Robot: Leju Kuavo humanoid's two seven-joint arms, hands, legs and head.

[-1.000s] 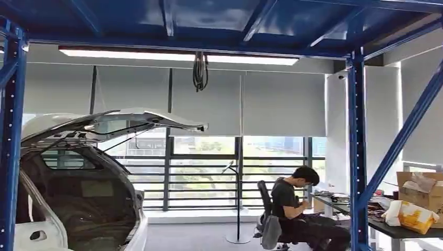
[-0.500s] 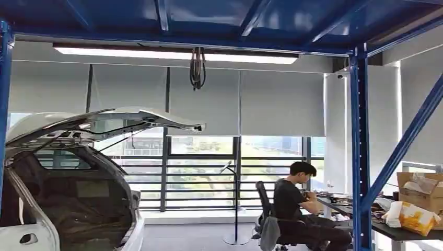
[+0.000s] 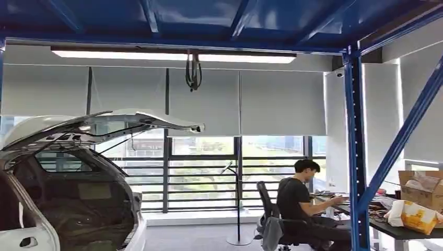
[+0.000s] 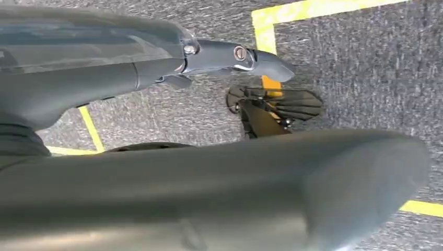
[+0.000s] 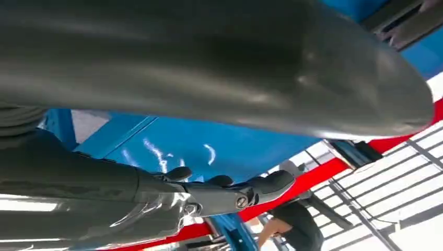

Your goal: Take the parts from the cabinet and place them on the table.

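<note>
No part is seen in either hand, and no cabinet is seen in any view, so the task is judged to be at an early stage or between two fetches; which of these it is cannot be told; no part can be recognised with certainty on the bench [image 3: 402, 231] at the right edge of the head view. On this bench a cardboard box [image 3: 420, 189] and a white and yellow bag [image 3: 412, 216] are lying, but whether they belong to the task cannot be told; where the parts are cannot be told either.

In the head view a white car with raised tailgate [image 3: 78, 172] is seen on the left, a blue steel frame [image 3: 355, 146] overhead and on the right, and a seated person [image 3: 300, 204] working at the bench; the window with grey blinds is behind.

The left hand [image 4: 224, 130] is seen in its wrist view above grey carpet [image 4: 360, 68] with yellow floor tape [image 4: 313, 8]; its fingers are extended and apart and nothing is held. The right hand [image 5: 219, 151] is seen in its own wrist view against the blue frame; its fingers are likewise stretched out and apart from the thumb, with nothing between them.

The floor is given close up by the left wrist view; the room and the bench are given by the head view.
</note>
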